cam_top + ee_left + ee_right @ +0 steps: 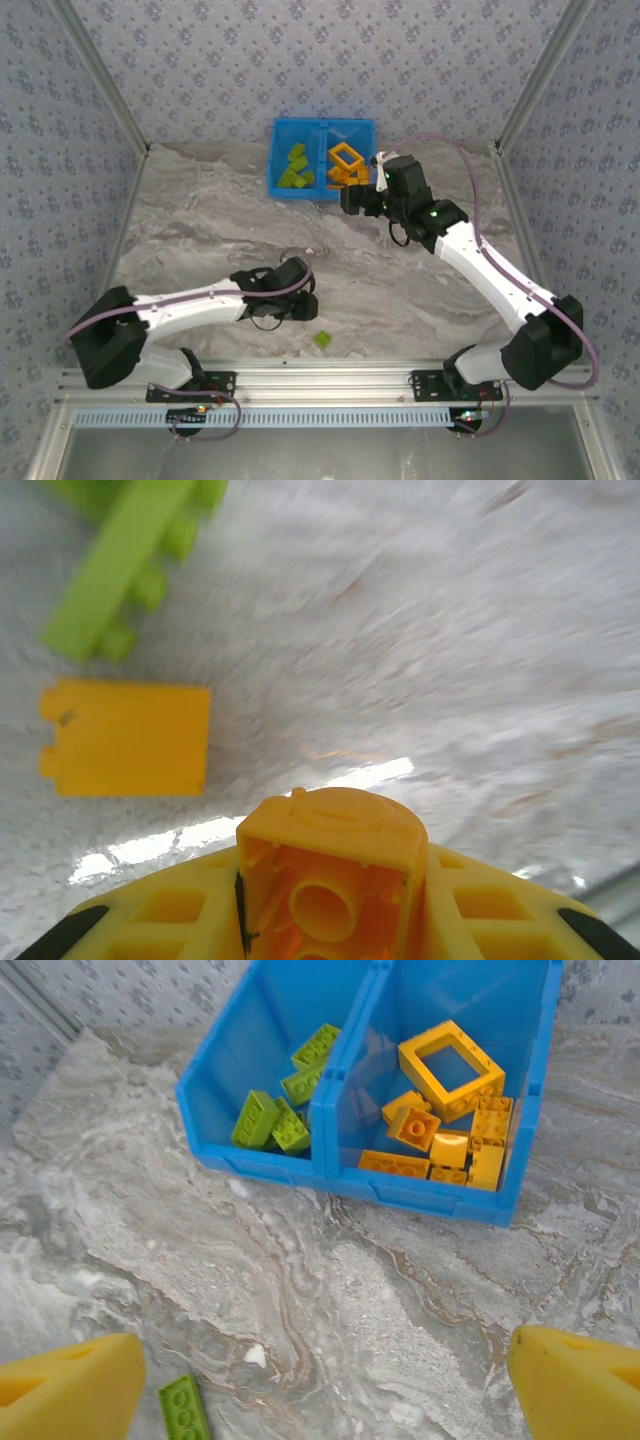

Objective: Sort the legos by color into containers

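The blue bin [322,128] stands at the back centre. Its left compartment [250,1035] holds several lime green legos [270,1122]. The right compartment [520,1020] holds orange legos and the hollow orange frame [450,1055]. My right gripper [352,198] hovers in front of the bin, open, with yellow fingers [70,1392] wide apart and nothing between them. A flat green lego [183,1408] lies on the table below it. My left gripper [303,298] is low over the table, shut on an orange lego [330,850]. Beyond it lie an orange lego [125,737] and a green lego [125,565].
Another green lego [322,339] lies on the marble table near the front edge, right of the left gripper. Patterned walls and metal frame posts enclose the table on three sides. A metal rail [320,378] runs along the near edge.
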Available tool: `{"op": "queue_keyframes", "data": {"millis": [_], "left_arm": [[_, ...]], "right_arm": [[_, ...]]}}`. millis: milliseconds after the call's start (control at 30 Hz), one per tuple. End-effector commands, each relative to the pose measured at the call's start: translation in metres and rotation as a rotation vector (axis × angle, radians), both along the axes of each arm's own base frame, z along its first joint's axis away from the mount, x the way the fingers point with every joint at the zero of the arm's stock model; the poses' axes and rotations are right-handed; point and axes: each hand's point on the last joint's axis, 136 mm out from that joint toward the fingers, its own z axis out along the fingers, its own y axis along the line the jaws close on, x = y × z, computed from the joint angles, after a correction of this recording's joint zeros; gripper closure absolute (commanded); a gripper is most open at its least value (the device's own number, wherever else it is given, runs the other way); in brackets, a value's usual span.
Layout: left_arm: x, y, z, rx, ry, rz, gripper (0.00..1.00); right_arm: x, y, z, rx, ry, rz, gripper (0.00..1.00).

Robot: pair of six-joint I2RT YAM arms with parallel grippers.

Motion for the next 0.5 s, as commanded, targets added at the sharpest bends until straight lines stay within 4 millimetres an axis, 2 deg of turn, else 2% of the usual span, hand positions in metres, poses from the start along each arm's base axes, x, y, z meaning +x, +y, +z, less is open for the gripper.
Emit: {"op": "queue_keyframes", "data": {"millis": [0, 100, 233, 300, 467], "left_arm": [[0.038, -0.015, 0.079, -0.042, -0.25, -0.037, 0.69], [0.083, -0.023, 0.118, 0.014, -0.392, -0.04, 0.68], [0.152, -0.045, 0.154, 0.053, -0.543, -0.048, 0.68], [0.191, -0.059, 0.165, 0.045, -0.584, -0.05, 0.68], [0.279, -0.088, 0.166, 0.067, -0.632, -0.05, 0.69]], "right_arm": [[-0.021, -0.015, 0.021, 0.021, -0.062, -0.045, 0.04], [-0.037, -0.032, 0.013, 0.01, -0.072, -0.095, 0.04], [-0.055, -0.058, 0.005, -0.004, -0.084, -0.17, 0.03], [-0.065, -0.071, 0.0, -0.015, -0.079, -0.199, 0.02], [-0.086, -0.089, -0.009, -0.017, -0.061, -0.229, 0.02]]}}
